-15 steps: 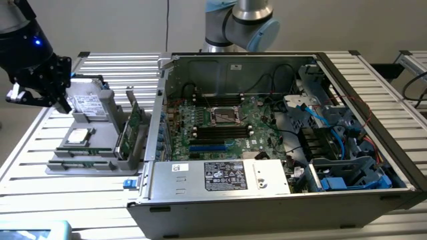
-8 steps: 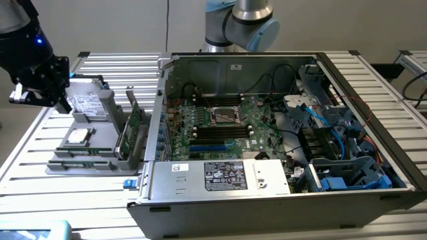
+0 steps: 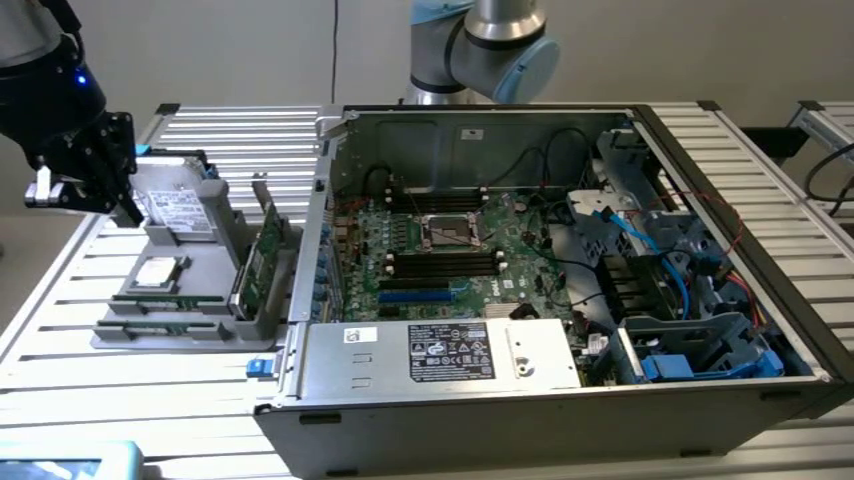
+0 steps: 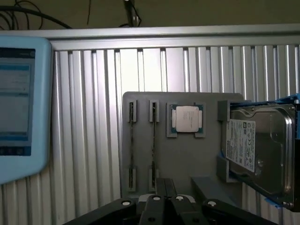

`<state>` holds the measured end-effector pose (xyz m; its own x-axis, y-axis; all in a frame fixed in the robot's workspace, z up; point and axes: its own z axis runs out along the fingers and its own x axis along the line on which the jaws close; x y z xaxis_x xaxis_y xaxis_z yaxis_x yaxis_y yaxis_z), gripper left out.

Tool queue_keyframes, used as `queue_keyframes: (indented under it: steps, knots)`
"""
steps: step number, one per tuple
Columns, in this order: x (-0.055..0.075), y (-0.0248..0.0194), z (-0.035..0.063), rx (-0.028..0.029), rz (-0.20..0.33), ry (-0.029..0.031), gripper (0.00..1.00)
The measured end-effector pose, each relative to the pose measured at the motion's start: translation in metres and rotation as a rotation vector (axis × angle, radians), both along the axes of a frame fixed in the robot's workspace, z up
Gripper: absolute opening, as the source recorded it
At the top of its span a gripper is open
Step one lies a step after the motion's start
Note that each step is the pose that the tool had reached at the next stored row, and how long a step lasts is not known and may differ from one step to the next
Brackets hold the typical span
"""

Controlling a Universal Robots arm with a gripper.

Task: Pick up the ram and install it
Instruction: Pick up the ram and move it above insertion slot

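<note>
The gripper (image 3: pixel 127 207) hangs above the ram and CPU part of a grey parts tray (image 3: pixel 200 335). In the wrist view its fingers (image 4: pixel 159 201) are pressed together with nothing between them: it is closed and empty.

The ram is still in the tray (image 4: pixel 187 159), below the gripper and out past its fingertips. Two sticks stand on edge in parallel holders. The first ram stick (image 4: pixel 153 145) (image 3: pixel 154 298) is the nearer one, almost in line with the closed fingertips. The second ram stick (image 4: pixel 132 145) (image 3: pixel 147 325) lies just beyond it, further from the gripper. Neither is touched.

The CPU (image 4: pixel 186 118) (image 3: pixel 160 270) lies flat in its recess beside the first stick. The hard drive (image 4: pixel 255 150) is off to the gripper's side. A green expansion card (image 3: pixel 267 255) stands upright at the tray's edge.

The open computer case (image 3: pixel 534 420), with its motherboard (image 3: pixel 441 250) exposed, stands well apart from the gripper, beyond the tray. All of it rests on a slatted metal table (image 3: pixel 40 330). A light-blue cased screen (image 4: pixel 18 108) lies on the table (image 4: pixel 84 117), past the tray's ram end.
</note>
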<state>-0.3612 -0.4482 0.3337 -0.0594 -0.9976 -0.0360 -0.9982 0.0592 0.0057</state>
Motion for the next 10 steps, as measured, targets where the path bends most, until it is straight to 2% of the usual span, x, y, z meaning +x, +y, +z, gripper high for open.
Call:
queue_keyframes:
  steps: [5, 8, 10]
  knots:
    - [0.0, 0.0, 0.0, -0.0002, 0.0, 0.0, 0.11]
    - [0.0, 0.0, -0.0002, -0.0039, 0.0, -0.0003, 0.12]
    - [0.0, 0.0, -0.0001, -0.0054, 0.0, 0.0, 0.24]
